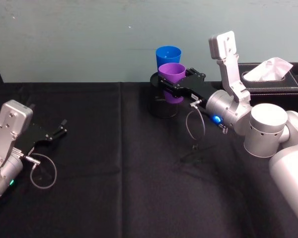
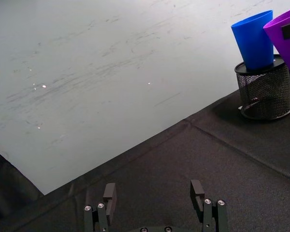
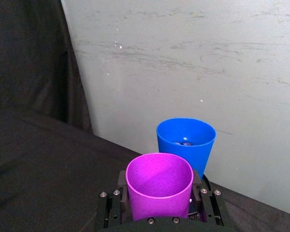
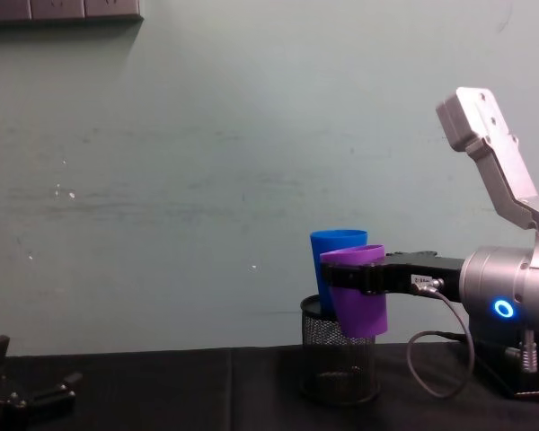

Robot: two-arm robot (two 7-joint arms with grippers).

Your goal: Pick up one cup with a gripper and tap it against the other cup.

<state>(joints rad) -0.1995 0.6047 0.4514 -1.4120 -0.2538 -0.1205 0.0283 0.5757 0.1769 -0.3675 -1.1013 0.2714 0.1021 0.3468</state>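
Note:
My right gripper (image 1: 172, 83) is shut on the purple cup (image 1: 171, 74), holding it upright in the air at the table's far middle. In the right wrist view the fingers (image 3: 112, 205) clamp both sides of the purple cup (image 3: 159, 186). Just behind it the blue cup (image 1: 168, 53) stands on an upturned black wire-mesh pen holder (image 2: 263, 89). The chest view shows the purple cup (image 4: 355, 287) overlapping the blue cup (image 4: 332, 247) near their rims; I cannot tell whether they touch. My left gripper (image 1: 57, 130) rests open low at the left, far from both cups.
A black tissue box (image 1: 273, 79) with a white tissue sits at the back right, behind the right arm. Black cloth (image 1: 114, 188) covers the table, and a pale wall (image 4: 207, 180) rises close behind the cups.

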